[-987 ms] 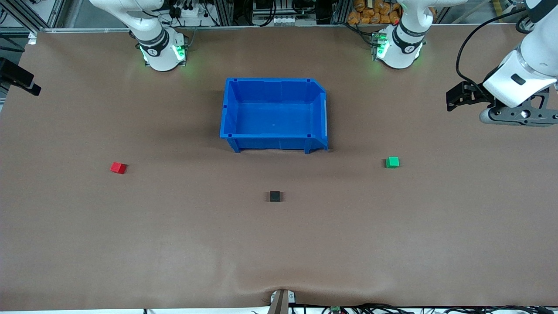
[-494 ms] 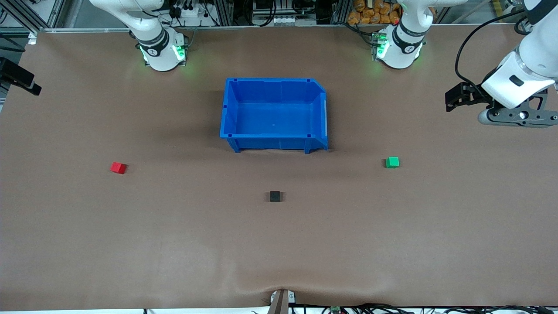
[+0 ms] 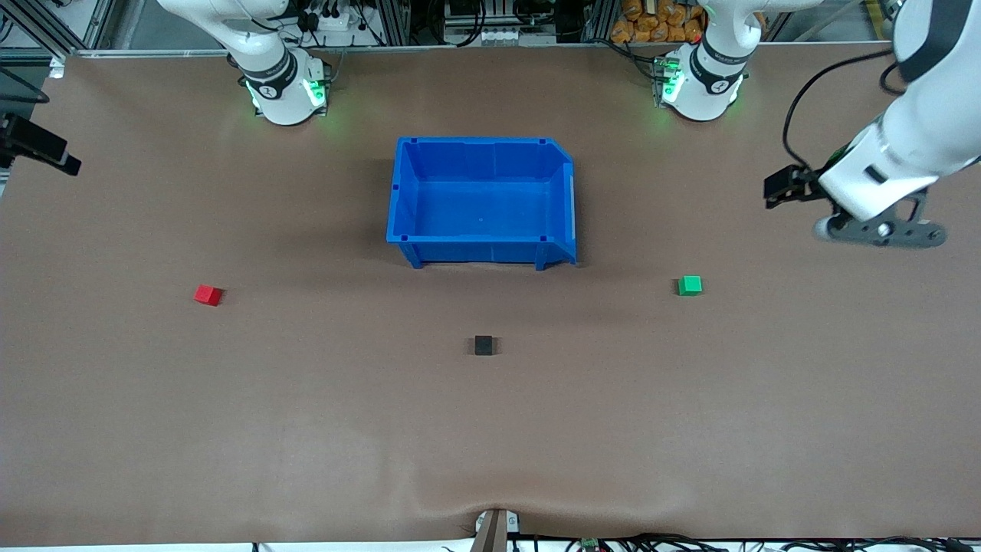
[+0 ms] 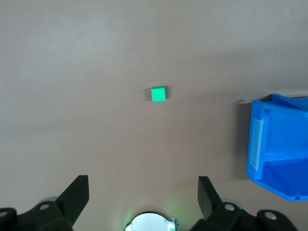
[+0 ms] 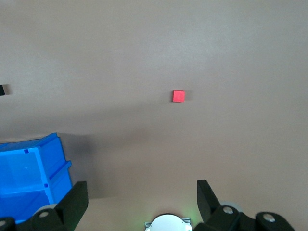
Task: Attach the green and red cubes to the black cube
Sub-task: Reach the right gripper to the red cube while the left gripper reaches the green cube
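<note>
Three small cubes lie on the brown surface (image 3: pixel 306 429) — one green cube (image 3: pixel 690 285), one red cube (image 3: pixel 208 295), one black cube (image 3: pixel 483 345) — plus one blue bin (image 3: pixel 481 202). All three cubes sit apart and untouched. The black cube is nearer the front camera than the bin; the green cube lies toward the left arm's end, the red cube toward the right arm's end. The bin carries a pale label strip on one end wall, its writing unreadable.

The left tool (image 4: pixel 142 197) hangs released, fingers spread wide and holding nothing, over bare surface near the green cube. Since half a second ago it has dropped lower and shifted toward that cube. The right tool (image 5: pixel 139 198) is likewise spread and empty, waiting over the right arm's end of the surface. The cubes and bin have not moved.
</note>
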### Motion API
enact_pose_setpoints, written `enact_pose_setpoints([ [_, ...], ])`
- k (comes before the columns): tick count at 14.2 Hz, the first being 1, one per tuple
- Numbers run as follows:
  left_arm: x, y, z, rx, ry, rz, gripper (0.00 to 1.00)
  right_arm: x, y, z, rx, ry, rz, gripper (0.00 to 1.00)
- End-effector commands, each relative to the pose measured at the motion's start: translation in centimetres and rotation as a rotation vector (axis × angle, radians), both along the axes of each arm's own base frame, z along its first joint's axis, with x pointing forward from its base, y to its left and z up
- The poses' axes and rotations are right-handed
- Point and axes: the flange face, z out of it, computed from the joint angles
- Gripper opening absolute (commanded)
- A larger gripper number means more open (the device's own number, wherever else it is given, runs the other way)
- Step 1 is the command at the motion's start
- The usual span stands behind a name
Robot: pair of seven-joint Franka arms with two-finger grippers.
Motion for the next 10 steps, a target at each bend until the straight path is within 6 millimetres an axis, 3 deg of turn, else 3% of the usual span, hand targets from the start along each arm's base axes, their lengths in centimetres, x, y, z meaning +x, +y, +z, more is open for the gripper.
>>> enact_pose_setpoints([
  [1, 1.5, -1.2, -3.3, -0.019, 0.024, -0.021, 1.00, 2.5, -0.5, -2.5, 0.014, 0.027, -0.010, 1.00],
  [2, 1.7, -1.7, -4.8, -0.022, 0.023, -0.032, 1.00, 2.8, -0.7, -3.0, 0.014, 0.026, -0.015, 1.00],
  [5, 1.2, -3.0, -10.6, -0.031, 0.002, -0.069, 1.00, 6.3, -0.6, -11.3, 0.024, 0.175, -0.014, 1.00],
  [7, 0.4, -4.0, -15.3, -0.037, -0.023, -0.110, 1.00, 7.6, -1.3, -14.4, 0.036, 0.196, -0.029, 1.00],
  [8, 0.3, -4.1, -17.9, -0.040, -0.032, -0.124, 1.00, 8.7, -1.5, -18.2, 0.036, 0.256, -0.032, 1.00],
  [10, 0.3, -4.6, -22.3, -0.043, 0.011, -0.136, 1.00, 10.3, -2.5, -23.8, 0.030, 0.304, -0.045, 1.00],
])
